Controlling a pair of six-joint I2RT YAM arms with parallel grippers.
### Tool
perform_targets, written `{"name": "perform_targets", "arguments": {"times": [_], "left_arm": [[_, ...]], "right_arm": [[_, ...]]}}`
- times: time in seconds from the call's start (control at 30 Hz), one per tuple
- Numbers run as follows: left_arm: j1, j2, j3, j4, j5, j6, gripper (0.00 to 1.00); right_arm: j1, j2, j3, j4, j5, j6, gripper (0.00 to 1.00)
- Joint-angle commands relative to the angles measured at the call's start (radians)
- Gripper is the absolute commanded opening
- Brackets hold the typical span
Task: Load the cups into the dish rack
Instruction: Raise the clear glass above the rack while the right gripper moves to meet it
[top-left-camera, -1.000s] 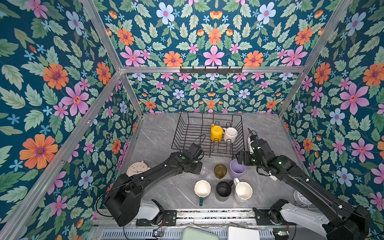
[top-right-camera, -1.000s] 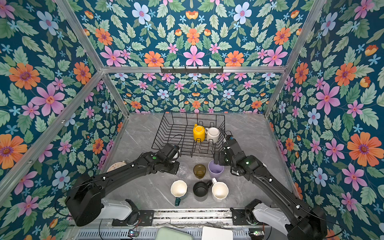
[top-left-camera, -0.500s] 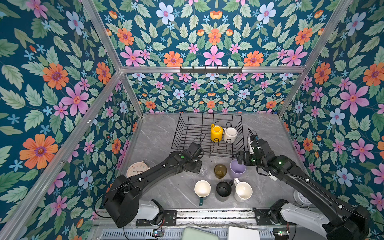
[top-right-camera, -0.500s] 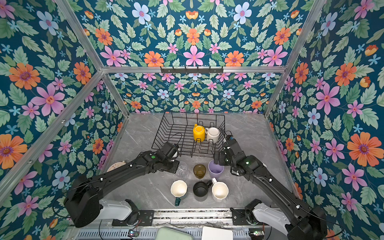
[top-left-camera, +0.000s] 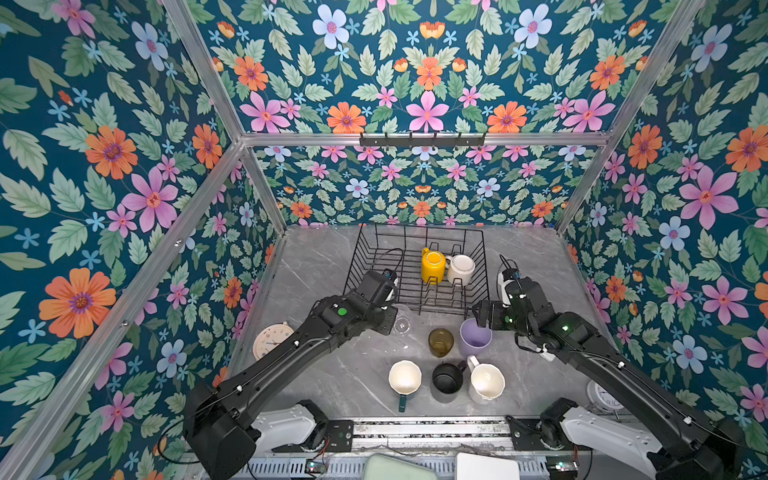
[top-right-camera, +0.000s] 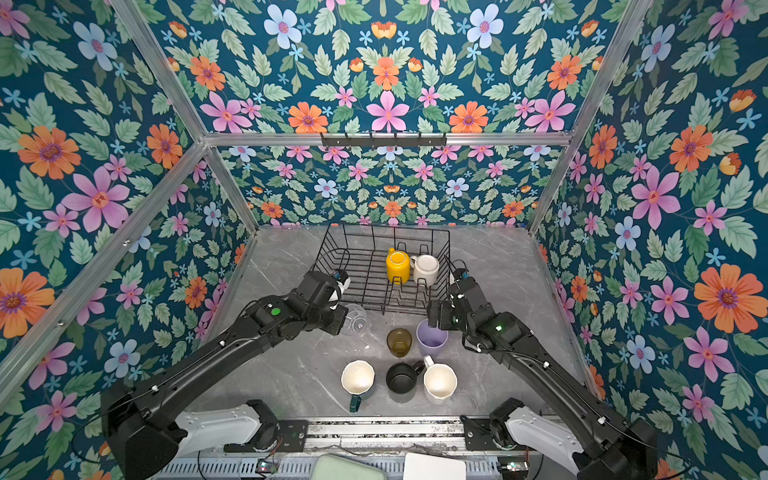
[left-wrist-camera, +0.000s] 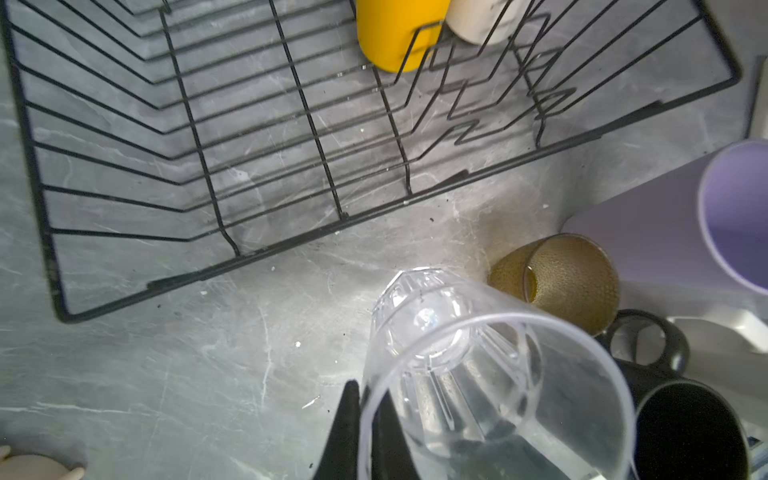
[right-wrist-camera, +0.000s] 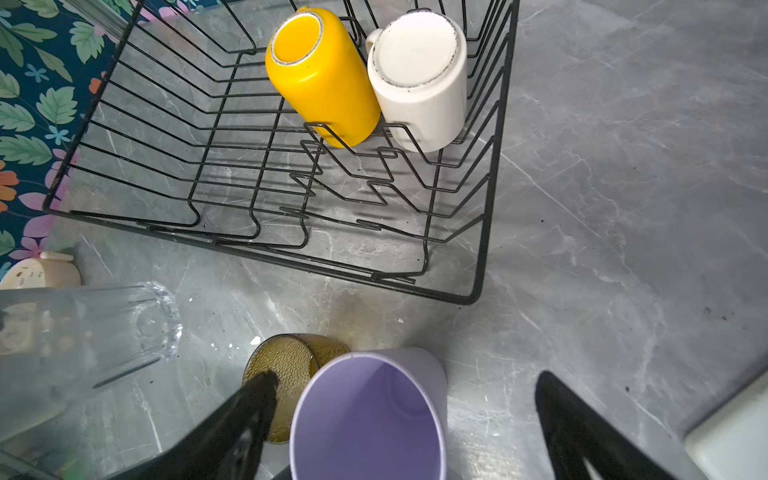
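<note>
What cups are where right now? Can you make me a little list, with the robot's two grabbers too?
in dish rack: yellow mug, cream mug, both bottom up
on table: amber glass, lilac tumbler, green-handled mug, black mug, white mug
left gripper: shut on rim of clear glass, glass tilted
right gripper: open, straddling lilac tumbler
</note>
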Motion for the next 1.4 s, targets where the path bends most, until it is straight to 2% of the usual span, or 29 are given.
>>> {"name": "perform_targets", "arguments": {"times": [0.0, 0.23, 0.5, 0.77, 1.0, 1.37], "left_arm": [[0.013, -0.034, 0.049, 0.024, 0.088, 0.034, 0.00], [0.060, -0.074, 0.084, 0.194, 0.301, 0.029, 0.00], [0.326, -0.084, -0.001, 0.502, 0.784, -0.115, 0.00], [0.368, -0.048, -0.122, 0.922, 1.083, -0.292, 0.00], [0.382, 0.030, -0.187, 1.285, 1.246, -0.487, 0.00], [0.384, 0.098, -0.197, 1.462, 1.353, -0.578, 0.00]], "right_arm": [[0.001, -0.007, 0.010, 0.036, -0.026, 0.010, 0.97], [0.000, -0.043, -0.012, 0.127, -0.113, 0.020, 0.97], [-0.002, -0.162, -0.097, 0.287, -0.234, 0.038, 0.99], [-0.008, -0.242, -0.187, 0.564, -0.424, 0.060, 0.99], [-0.009, -0.243, -0.217, 0.801, -0.579, 0.093, 0.99], [-0.008, -0.148, -0.189, 1.032, -0.768, 0.124, 0.99]]}}
